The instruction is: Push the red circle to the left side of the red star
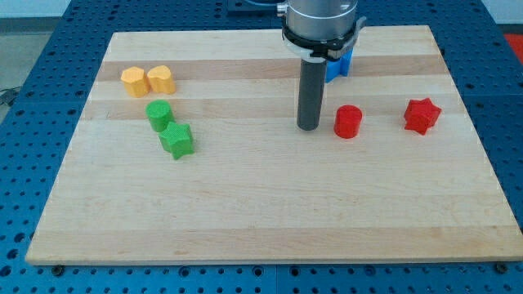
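The red circle (pixel 347 122) stands on the wooden board at the view's right of centre. The red star (pixel 422 115) lies further to the view's right, a clear gap away from it. My tip (pixel 308 127) rests on the board just to the view's left of the red circle, a small gap apart from it. The rod rises straight up from the tip to the arm's grey flange at the view's top.
A blue block (pixel 340 64) sits behind the rod, partly hidden by the arm. Two yellow blocks (pixel 134 82) (pixel 161 78) lie at the view's upper left. A green circle (pixel 158 114) and a green star (pixel 176 140) lie below them. The wooden board (pixel 270 212) rests on a blue perforated table.
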